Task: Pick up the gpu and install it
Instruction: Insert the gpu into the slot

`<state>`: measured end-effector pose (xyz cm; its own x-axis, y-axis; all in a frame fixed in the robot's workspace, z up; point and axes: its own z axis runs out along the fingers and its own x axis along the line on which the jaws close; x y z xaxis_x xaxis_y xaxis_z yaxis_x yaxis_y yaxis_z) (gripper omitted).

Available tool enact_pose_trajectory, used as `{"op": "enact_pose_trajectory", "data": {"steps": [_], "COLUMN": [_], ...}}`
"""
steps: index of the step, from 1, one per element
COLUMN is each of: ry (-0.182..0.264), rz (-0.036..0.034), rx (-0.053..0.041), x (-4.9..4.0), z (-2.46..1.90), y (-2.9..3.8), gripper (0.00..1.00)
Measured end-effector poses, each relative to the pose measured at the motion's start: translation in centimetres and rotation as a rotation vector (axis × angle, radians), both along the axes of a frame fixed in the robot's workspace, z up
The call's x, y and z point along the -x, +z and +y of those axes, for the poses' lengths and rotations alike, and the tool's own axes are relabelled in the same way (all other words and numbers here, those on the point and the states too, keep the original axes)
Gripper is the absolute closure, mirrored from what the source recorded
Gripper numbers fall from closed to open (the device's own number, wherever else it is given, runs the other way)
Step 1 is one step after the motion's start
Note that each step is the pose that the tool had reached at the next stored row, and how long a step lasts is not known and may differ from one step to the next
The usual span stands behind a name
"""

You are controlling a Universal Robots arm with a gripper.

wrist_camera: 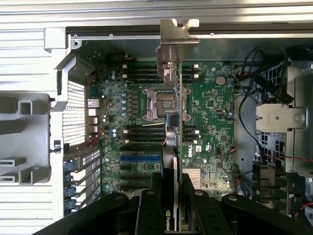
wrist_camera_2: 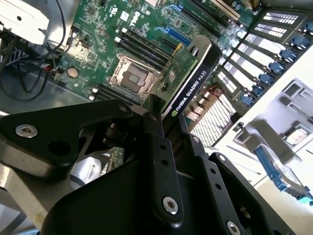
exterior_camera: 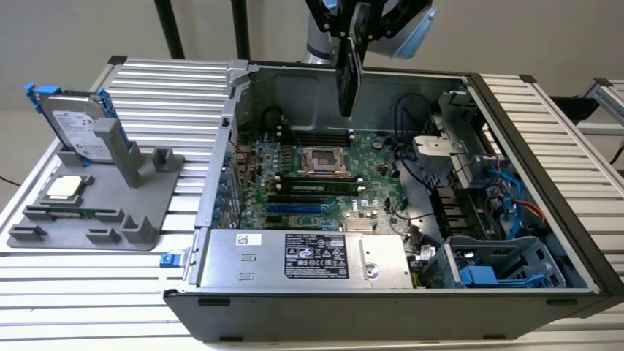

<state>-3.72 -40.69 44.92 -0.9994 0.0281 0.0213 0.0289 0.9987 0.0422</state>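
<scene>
My gripper (exterior_camera: 353, 33) is shut on the gpu (exterior_camera: 348, 80), which hangs on edge above the open computer case (exterior_camera: 507, 102), over the far part of the motherboard (exterior_camera: 381, 157). In the second wrist view the gpu (wrist_camera_2: 191, 78) shows its green board and black cooler edge between my black fingers (wrist_camera_2: 155, 128). In the first wrist view the gpu is edge-on, its silver end bracket (wrist_camera: 176, 41) pointing away from my gripper (wrist_camera: 171, 196), above the empty CPU socket (wrist_camera: 164, 104). The blue expansion slots (exterior_camera: 292, 208) lie below, nearer the case's front.
A grey stand (exterior_camera: 107, 219) at the exterior view's left carries a hard drive in a blue frame (exterior_camera: 76, 121) and a small silver CPU chip (exterior_camera: 63, 188). Inside the case are a power supply (exterior_camera: 302, 256), a blue drive cage (exterior_camera: 497, 267) and loose cables (exterior_camera: 410, 110).
</scene>
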Motion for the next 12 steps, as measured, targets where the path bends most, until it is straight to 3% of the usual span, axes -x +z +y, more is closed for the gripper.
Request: {"op": "enact_pose_trajectory", "data": {"steps": [12], "ry": [0.012], "rz": [0.0000], "rx": [-0.0001], "x": [0.00], "z": [-0.85], "y": [0.00], "gripper": [1.00]}}
